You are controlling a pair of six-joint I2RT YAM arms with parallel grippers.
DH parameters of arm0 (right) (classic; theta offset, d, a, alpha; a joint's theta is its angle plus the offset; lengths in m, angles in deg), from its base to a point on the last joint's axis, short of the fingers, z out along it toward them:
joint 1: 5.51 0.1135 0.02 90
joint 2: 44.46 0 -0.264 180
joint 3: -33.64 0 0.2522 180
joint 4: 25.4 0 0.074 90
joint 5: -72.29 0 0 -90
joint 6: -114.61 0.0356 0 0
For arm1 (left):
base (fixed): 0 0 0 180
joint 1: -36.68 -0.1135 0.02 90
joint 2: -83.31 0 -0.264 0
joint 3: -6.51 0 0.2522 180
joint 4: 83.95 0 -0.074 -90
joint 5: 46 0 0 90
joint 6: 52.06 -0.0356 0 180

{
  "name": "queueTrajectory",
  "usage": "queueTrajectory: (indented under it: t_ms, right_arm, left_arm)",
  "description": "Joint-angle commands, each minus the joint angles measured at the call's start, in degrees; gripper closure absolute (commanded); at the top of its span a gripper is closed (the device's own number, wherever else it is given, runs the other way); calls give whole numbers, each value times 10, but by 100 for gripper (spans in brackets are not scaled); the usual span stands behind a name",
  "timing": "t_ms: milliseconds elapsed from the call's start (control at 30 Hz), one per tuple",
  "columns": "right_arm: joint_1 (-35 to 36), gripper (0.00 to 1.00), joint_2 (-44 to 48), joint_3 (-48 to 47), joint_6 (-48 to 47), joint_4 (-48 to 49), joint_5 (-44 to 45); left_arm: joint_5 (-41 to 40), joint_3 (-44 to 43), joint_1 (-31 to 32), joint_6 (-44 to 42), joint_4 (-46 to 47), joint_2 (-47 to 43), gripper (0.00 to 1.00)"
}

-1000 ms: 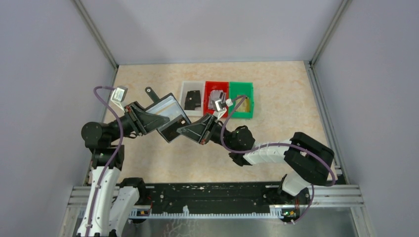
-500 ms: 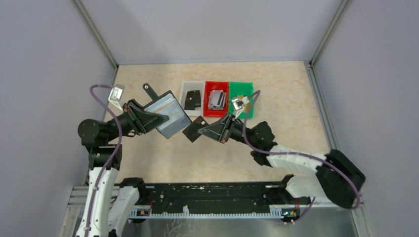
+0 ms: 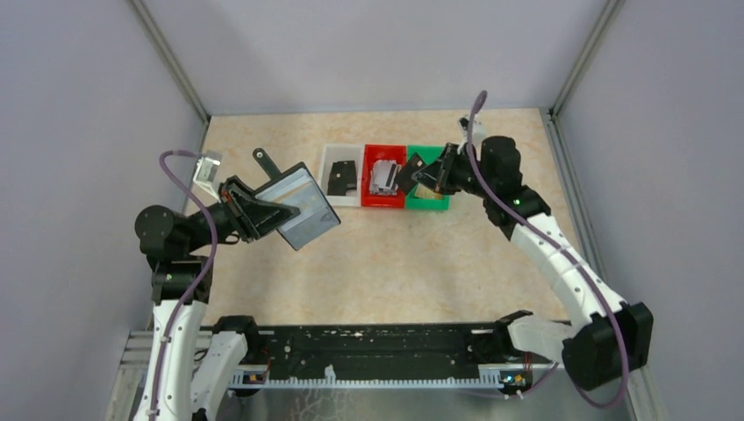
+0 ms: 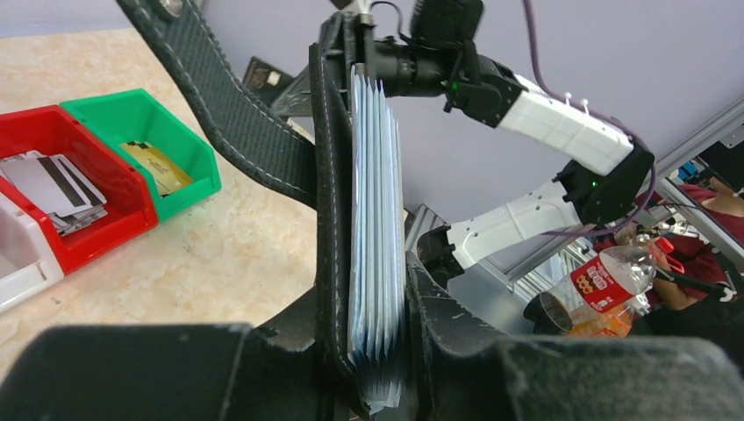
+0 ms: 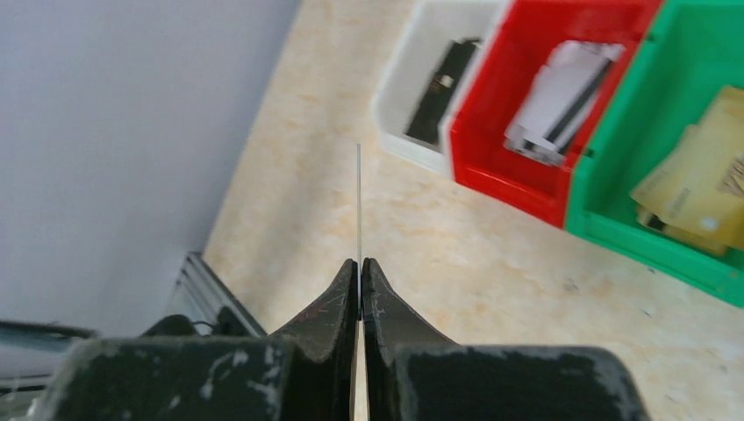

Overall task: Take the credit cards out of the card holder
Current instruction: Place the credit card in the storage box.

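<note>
From above, my right claw (image 3: 419, 175) has swung away from the card holder (image 3: 303, 209) and now hangs over the seam between the red bin (image 3: 383, 203) and the green bin (image 3: 436, 205), with one card (image 3: 412, 165) pinched in it. My left claw (image 3: 274, 210) holds the holder tilted above the bench (image 3: 491, 237), well apart from the right.

In the left wrist view, my claw is clamped tight across the black cover and its pale sleeves (image 4: 377, 219). I cannot tell whether cards remain inside.

In the right wrist view, my claw is closed flat on the card, which shows edge-on as a thin line. Silvery cards (image 5: 561, 92) lie in the red bin and gold cards (image 5: 702, 193) in the green. So another card is out, and I judge the drop comes next.
</note>
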Motion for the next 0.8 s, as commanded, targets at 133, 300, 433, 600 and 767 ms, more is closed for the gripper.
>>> queueTrajectory:
  t_ms: [133, 300, 433, 600, 767]
  right_arm:
    - [-10, 100, -110, -69, -96, -76, 12]
    - [26, 100, -217, -139, -86, -26, -24]
    - [58, 100, -374, -293, -83, -79, -46]
    - [95, 100, -528, -489, -103, -146, -35]
    - [113, 100, -640, -625, -106, -203, -13]
  left_arm:
    - [9, -28, 1, -22, 6, -9, 87]
    - [12, -23, 1, -3, 25, -12, 87]
    - [16, -23, 2, 5, 25, -15, 87]
    - [22, -15, 1, 13, 18, -23, 86]
    - [21, -24, 1, 17, 24, -24, 87]
